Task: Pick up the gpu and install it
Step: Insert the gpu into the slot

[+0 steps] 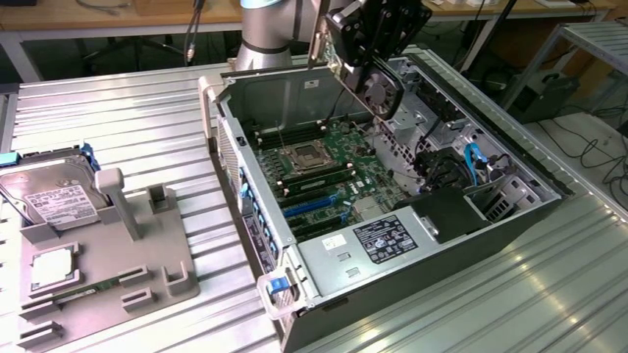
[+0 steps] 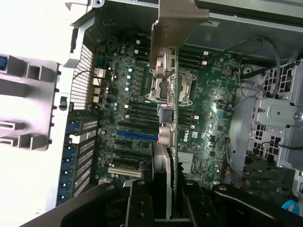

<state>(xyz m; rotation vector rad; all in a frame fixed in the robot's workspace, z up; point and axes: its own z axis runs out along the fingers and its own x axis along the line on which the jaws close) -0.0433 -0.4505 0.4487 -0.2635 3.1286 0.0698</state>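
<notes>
gpu (image 1: 378, 84) is in the air above the open case (image 1: 324, 287), hanging under the arm (image 1: 263, 29) near the case's far end in the exterior view. card is tilted, round fan facing the camera. it sits clear of the motherboard (image 1: 329, 173) and is not seated in any slot.

jaws are pinching the gpu. wrist view shows it edge-on with one black finger (image 2: 139, 205) on each face, cooler on one side and green board edge on the other. silver bracket (image 2: 176, 28) is at the end far from the jaws, overlapping a case wall in that picture.

under the card in the wrist view:
- cpu socket (image 2: 185, 90), partly hidden behind the card
- blue slot (image 2: 137, 135) and white slot (image 2: 125, 171), off to one side of the card's line
- can't tell from either view how high the card is above the board

case lies on its side on the ribbed metal surface (image 1: 128, 125). psu (image 1: 387, 235), label up, is at the near end, blue cables (image 1: 475, 163) at the exterior view's right.

grey tray (image 1: 147, 250) is on the surface at the exterior view's left, well apart from the gpu. it holds a hard drive (image 1: 54, 198), a silver square chip (image 1: 54, 266) and a memory stick (image 1: 93, 285).
</notes>
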